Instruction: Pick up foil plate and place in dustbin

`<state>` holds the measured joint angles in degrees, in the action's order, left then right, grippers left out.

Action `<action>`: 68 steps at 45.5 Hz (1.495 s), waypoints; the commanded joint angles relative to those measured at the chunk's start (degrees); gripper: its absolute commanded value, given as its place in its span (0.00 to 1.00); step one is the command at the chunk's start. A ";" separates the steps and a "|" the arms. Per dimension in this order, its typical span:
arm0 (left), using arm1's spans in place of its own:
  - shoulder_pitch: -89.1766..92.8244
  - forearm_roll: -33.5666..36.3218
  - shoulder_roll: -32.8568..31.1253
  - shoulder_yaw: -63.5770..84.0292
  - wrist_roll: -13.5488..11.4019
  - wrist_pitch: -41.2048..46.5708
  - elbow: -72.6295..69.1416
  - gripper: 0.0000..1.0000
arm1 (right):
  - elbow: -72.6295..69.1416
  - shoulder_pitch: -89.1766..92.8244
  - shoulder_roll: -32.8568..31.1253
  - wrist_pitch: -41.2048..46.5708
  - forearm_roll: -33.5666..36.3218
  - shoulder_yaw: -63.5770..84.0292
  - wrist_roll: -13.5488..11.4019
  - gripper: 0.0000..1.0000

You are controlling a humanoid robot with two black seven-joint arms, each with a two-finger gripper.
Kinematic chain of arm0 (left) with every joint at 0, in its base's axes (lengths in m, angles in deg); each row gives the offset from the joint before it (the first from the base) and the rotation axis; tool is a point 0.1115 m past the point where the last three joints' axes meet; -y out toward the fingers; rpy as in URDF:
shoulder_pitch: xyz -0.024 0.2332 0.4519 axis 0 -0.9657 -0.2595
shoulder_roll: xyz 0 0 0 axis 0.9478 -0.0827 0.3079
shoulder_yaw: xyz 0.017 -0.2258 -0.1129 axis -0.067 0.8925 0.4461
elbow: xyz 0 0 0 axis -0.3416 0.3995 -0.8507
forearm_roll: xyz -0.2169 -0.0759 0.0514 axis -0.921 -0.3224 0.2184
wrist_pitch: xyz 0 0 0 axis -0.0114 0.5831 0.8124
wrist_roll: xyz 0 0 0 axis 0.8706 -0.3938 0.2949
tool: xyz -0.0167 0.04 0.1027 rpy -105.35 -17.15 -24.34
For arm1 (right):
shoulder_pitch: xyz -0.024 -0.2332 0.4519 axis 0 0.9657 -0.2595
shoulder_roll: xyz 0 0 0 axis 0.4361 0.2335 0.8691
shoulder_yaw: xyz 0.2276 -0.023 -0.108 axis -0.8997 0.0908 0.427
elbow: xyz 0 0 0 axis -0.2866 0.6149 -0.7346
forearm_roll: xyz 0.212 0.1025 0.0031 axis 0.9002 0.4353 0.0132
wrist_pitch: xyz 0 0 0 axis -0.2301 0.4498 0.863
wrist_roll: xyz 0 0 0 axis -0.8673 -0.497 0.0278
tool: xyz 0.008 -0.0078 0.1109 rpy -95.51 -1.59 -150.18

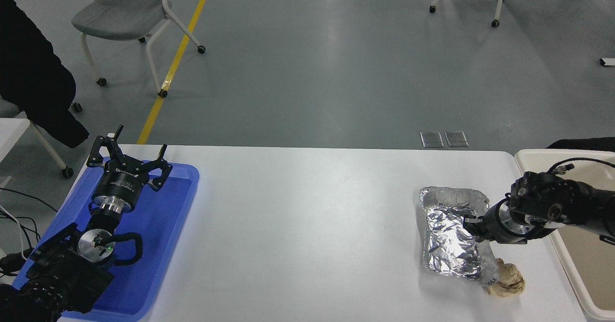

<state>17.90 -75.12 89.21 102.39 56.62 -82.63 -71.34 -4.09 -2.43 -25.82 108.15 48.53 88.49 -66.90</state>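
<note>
At right, the crinkled silver foil plate (451, 238) is pinched at its right rim by the right gripper (468, 223), nearest the cream plastic dustbin (533, 157); the left gripper (126, 157) is parked, spread.

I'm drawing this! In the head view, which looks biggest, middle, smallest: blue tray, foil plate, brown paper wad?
1. Blue tray, biggest, though the left arm covers part.
2. Foil plate.
3. Paper wad, smallest, partly hidden behind the plate.

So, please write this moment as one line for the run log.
phase: grasp | right gripper: on foil plate rim | plate: on table | dustbin: right | left gripper: parked, open
</note>
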 commanded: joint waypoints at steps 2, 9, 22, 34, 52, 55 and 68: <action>-0.02 0.00 -0.01 0.00 0.00 0.00 0.07 1.00 | -5.35 -10.49 -0.82 2.34 5.10 7.22 -0.02 0.00; -0.02 0.00 0.08 0.00 0.00 0.00 -0.11 1.00 | -12.03 -21.47 -2.40 3.65 7.39 14.17 0.07 0.00; -0.10 0.00 0.08 0.00 0.00 0.00 -0.11 1.00 | -26.62 -46.17 -3.20 7.61 10.73 25.95 0.24 0.00; -0.02 0.00 0.08 0.00 -0.09 0.00 -0.11 1.00 | -29.26 -59.89 -3.90 15.87 10.47 29.64 0.24 0.00; -0.02 0.00 0.08 0.00 -0.09 0.00 -0.11 1.00 | -29.97 -67.81 -4.69 20.44 9.59 34.30 0.07 0.00; -0.02 0.00 0.08 0.00 -0.09 0.00 -0.11 1.00 | -29.71 -67.63 -6.00 20.36 8.63 34.92 0.07 0.00; -0.02 0.00 0.08 0.00 0.00 0.00 -0.11 1.00 | -23.57 -61.58 -22.08 19.83 -8.24 34.13 0.60 0.00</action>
<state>17.88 -75.11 89.29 102.39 56.59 -82.63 -71.44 -32.52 -67.95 -36.75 127.97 51.58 123.04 -66.65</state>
